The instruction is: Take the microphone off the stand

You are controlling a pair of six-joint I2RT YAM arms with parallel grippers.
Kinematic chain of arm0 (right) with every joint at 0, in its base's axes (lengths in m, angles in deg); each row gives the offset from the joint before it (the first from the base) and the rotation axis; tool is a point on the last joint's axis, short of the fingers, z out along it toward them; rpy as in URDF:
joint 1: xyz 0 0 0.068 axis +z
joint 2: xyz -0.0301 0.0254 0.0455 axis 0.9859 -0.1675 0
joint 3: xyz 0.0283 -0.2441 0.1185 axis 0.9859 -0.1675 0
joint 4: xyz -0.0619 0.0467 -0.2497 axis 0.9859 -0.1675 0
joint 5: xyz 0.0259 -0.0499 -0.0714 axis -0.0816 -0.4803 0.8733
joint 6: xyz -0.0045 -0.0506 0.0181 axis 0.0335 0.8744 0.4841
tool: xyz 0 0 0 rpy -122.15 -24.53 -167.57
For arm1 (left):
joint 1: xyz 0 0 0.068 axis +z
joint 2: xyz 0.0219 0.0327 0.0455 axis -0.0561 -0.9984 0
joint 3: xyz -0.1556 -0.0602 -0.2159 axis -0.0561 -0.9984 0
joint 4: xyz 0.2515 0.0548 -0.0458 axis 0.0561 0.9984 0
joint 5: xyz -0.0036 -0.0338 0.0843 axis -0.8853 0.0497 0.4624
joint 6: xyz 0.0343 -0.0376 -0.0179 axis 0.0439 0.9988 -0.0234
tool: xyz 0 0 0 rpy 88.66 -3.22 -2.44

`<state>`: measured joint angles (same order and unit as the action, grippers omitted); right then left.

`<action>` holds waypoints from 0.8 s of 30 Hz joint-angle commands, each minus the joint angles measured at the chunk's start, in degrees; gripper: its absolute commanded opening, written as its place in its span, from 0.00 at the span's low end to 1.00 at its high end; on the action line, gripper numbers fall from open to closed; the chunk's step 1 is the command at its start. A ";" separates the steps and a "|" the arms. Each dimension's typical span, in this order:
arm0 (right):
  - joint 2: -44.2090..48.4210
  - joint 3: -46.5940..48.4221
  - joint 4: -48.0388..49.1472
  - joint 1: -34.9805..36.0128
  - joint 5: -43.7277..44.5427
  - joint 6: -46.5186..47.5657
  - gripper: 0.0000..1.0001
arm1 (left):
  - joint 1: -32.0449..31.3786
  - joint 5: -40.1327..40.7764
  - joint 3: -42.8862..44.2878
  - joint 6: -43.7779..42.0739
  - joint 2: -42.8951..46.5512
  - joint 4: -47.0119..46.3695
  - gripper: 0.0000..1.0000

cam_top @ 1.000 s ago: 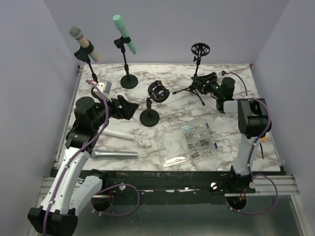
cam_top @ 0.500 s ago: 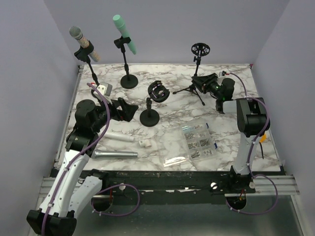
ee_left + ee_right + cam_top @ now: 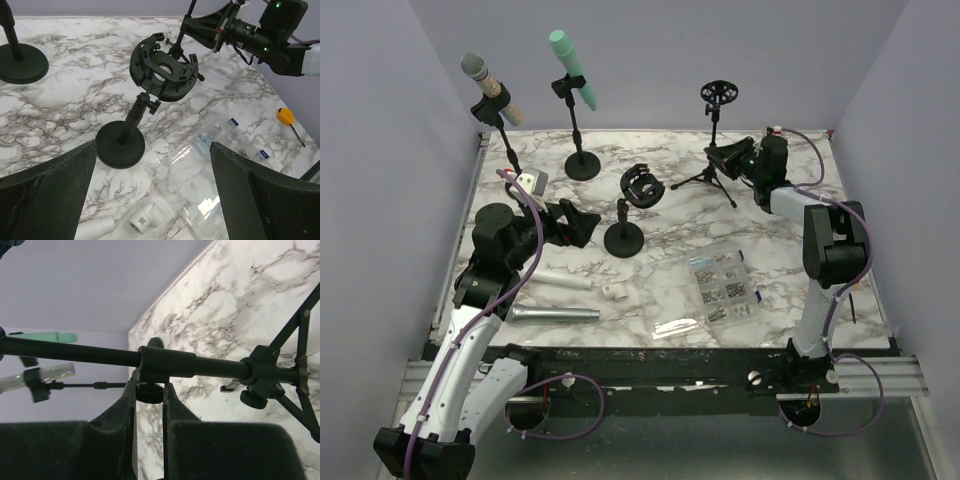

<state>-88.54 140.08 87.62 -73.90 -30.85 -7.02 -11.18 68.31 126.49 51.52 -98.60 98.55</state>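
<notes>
From here I count four stands: far-left stand (image 3: 500,125), far-centre stand (image 3: 578,140), round-base stand (image 3: 623,232) and tripod stand (image 3: 713,170). Three microphones: silver-headed microphone (image 3: 485,82), green microphone (image 3: 573,68) and grey microphone (image 3: 555,313). Two shock mounts: centre shock mount (image 3: 640,186) and far-right shock mount (image 3: 720,94). One clear parts box (image 3: 723,285), one plastic bag (image 3: 678,327), one white tube (image 3: 565,276).

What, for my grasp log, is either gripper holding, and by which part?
The right gripper clamps the tripod stand by its pole knob; the left gripper is open, empty.
</notes>
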 commanded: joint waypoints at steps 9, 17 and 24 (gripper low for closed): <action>3.32 7.68 -32.03 5.67 27.21 23.03 0.01 | -0.20 1.46 -0.57 -0.98 0.68 -0.92 0.92; 3.37 10.15 -38.73 9.32 37.20 30.35 0.01 | -0.21 1.33 -0.66 -0.89 0.50 -1.16 0.92; -0.64 19.76 -48.67 15.42 55.32 35.48 0.01 | -0.20 1.50 -0.83 -0.93 0.38 -1.18 0.92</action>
<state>-84.87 155.12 51.75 -61.64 9.10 22.77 -11.18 68.57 126.38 51.52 -98.60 98.53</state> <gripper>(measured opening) 0.207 0.930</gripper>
